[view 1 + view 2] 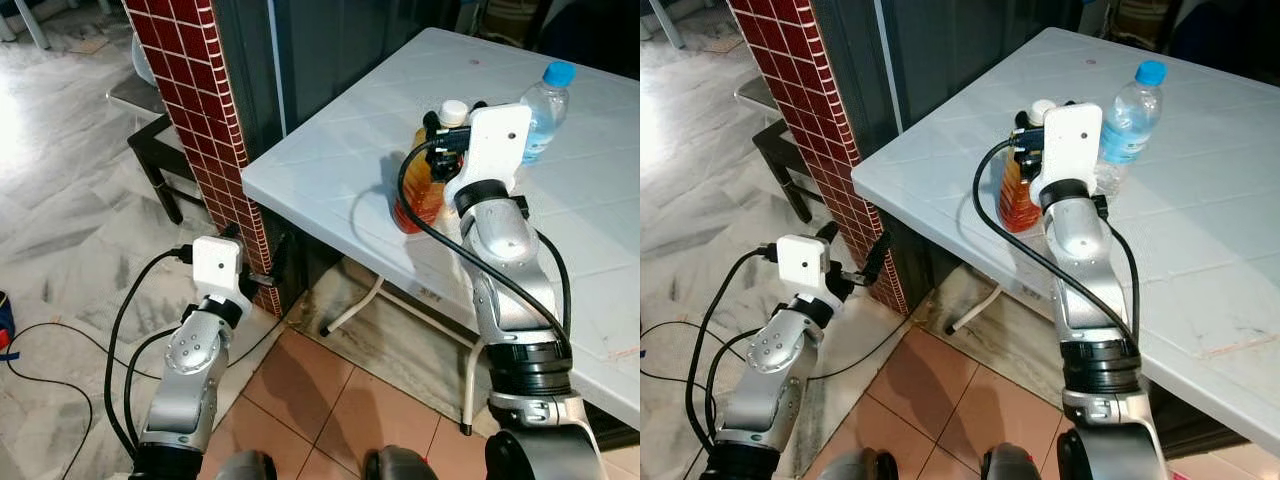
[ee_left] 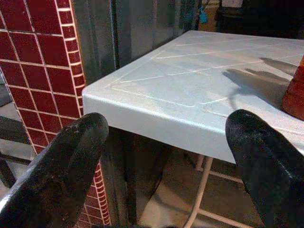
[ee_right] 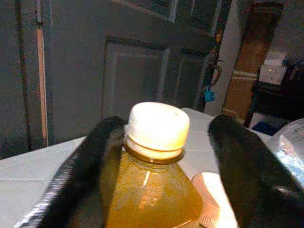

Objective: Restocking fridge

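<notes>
Currently right gripper [image 3: 161, 156] jaws spread around juice bottle [image 3: 154, 180] on table [image 1: 330, 150]; left gripper [image 2: 166, 161] released beside table edge.

No legible text or labels.

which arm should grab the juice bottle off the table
Right. The right end effector already straddles the amber juice bottle on the white table, fingers open. The left end effector hangs low, beside the table's edge.
</notes>
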`<state>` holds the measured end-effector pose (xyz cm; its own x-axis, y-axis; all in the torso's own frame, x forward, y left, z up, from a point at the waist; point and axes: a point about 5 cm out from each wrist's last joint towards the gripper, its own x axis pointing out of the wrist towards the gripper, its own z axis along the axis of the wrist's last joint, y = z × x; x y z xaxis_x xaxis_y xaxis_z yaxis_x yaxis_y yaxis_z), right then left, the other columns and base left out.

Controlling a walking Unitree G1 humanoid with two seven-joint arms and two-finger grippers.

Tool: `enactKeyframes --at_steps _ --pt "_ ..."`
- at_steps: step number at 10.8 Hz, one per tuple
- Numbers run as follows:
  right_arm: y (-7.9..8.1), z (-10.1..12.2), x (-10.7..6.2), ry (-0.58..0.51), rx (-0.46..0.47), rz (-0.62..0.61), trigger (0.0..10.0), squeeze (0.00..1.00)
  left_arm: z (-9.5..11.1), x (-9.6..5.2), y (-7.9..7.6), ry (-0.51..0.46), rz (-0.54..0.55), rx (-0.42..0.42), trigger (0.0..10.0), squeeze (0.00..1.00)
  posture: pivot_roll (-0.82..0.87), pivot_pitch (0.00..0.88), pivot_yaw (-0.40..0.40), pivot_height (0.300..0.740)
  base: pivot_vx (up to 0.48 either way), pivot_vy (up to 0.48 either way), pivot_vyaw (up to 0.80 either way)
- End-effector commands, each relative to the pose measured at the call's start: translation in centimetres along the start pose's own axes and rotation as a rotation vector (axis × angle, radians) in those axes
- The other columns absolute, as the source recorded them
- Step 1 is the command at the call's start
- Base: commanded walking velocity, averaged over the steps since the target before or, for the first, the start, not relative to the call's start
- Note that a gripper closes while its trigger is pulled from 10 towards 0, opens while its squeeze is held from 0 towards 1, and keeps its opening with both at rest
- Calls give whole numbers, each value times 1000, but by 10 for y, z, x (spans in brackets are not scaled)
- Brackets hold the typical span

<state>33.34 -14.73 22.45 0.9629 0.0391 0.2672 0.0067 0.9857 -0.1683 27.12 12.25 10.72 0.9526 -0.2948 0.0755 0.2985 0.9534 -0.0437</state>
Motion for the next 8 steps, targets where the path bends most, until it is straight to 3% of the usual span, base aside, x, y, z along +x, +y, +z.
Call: enactKeyframes --at_steps 1,6,7,8 --pt "4 2 -1 1 1 8 10000 1000 0 0 2 7 -5 15 10000 0 -65 50 52 740 0 0 0" --pt "4 4 16 44 23 40 10000 1000 -2 2 0 15 -13 18 10000 0 -62 42 51 740 0 0 0" --pt "4 4 17 43 24 48 10000 0 -2 2 0 15 -14 18 10000 0 -62 42 51 740 0 0 0" --pt "5 5 20 46 23 59 10000 0 -2 2 0 16 -14 17 10000 0 -62 42 50 740 0 0 0"
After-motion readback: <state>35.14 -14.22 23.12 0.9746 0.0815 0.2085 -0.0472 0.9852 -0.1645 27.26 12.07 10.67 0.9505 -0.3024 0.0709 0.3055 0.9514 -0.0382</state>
